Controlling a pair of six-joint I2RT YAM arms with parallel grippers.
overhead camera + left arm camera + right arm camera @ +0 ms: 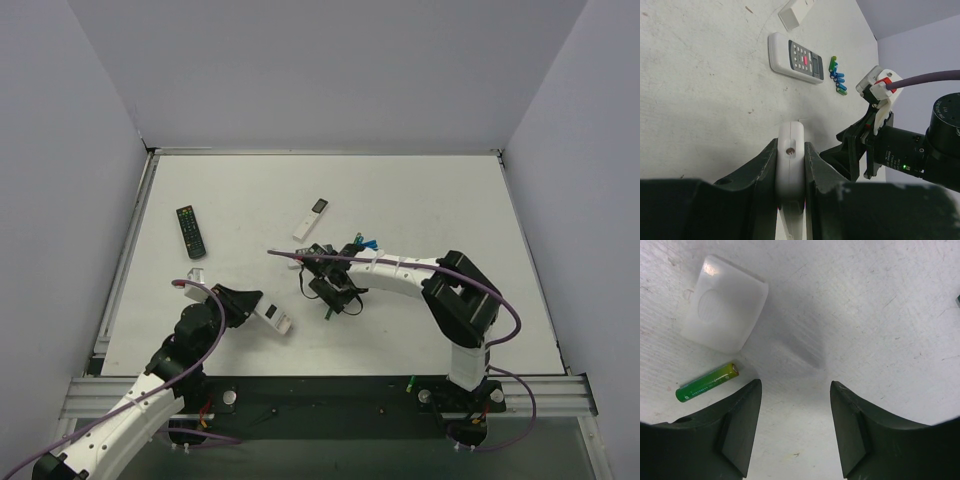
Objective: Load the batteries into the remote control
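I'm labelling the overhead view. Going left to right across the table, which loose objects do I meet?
black remote → remote control → white remote with grey screen → batteries

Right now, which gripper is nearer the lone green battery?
Right. The right gripper hovers with open fingers just beside the green battery; the left gripper is apart to its left, shut on the remote control.

green battery (707,382) print: we see white lettering, too blurred to read
black motor housing (943,112) label: we see white print, unreadable
white remote (796,57) keys: we read nothing
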